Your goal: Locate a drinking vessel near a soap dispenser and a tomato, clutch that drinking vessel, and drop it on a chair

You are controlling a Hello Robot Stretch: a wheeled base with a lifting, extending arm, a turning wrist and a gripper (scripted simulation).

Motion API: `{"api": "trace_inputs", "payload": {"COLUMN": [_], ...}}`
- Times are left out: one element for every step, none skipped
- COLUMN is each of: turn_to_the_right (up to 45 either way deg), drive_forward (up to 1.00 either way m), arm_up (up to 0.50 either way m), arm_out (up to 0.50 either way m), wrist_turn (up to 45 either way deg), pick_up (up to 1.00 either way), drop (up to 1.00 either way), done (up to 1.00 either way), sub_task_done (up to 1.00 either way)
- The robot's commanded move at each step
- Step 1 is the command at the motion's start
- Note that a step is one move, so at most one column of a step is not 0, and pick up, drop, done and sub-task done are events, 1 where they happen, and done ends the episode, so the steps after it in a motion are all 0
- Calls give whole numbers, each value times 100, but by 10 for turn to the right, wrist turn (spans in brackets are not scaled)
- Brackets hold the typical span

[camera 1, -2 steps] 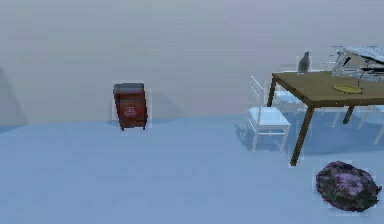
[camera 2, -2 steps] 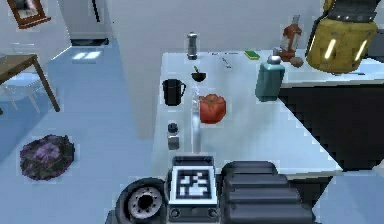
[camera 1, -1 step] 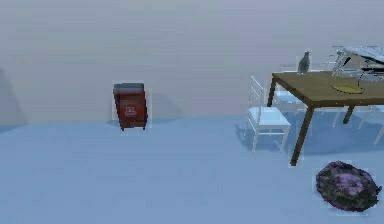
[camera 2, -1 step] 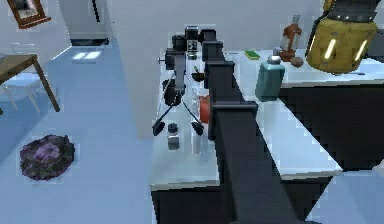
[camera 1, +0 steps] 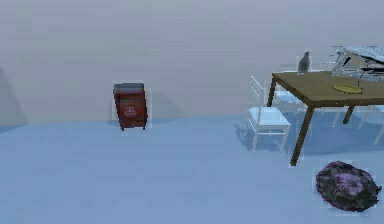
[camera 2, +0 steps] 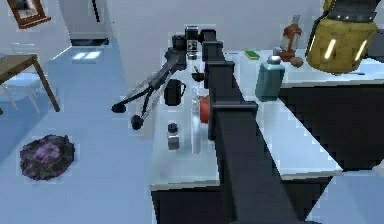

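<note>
One dark arm [camera 2: 240, 150] rose from six o'clock in the arm side view, crossing a white counter [camera 2: 190, 168]. Nearest on that counter stood a small grey jar [camera 2: 173, 135]. At the jar's twelve o'clock stood the dark mug [camera 2: 175, 93], upright, with a red tomato [camera 2: 203, 108] just beside it at its four o'clock, partly behind the arm. Farther along the counter, near the mug's three o'clock and well apart from it, stood a teal bottle [camera 2: 268, 76] with a pale top. The gripper [camera 2: 127, 113] reached past the counter's edge to the mug's eight o'clock. Its far end had only bare floor behind it, so it held nothing. The jaws were open. A purple lump [camera 2: 47, 155] lay on the floor at that view's eight o'clock. A large gold vessel [camera 2: 342, 40] sat at one o'clock, farthest out.

In the forward view the purple lump lay nearest, at five o'clock. Beyond it a white chair [camera 1: 268, 120] stood at three o'clock, just beside a wooden table [camera 1: 330, 95] at two o'clock. Against the far wall, at nine o'clock, stood a red box [camera 1: 131, 106].
</note>
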Motion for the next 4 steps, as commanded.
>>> {"api": "trace_inputs", "payload": {"turn_to_the_right": [0, 0, 0, 0], "drive_forward": [0, 0, 0, 0], "arm_up": [0, 0, 0, -16], "arm_out": [0, 0, 0, 0], "wrist_turn": [450, 450, 240, 0], "pick_up": [0, 0, 0, 0], "drop": [0, 0, 0, 0], "done": [0, 0, 0, 0], "sub_task_done": [0, 0, 0, 0]}}
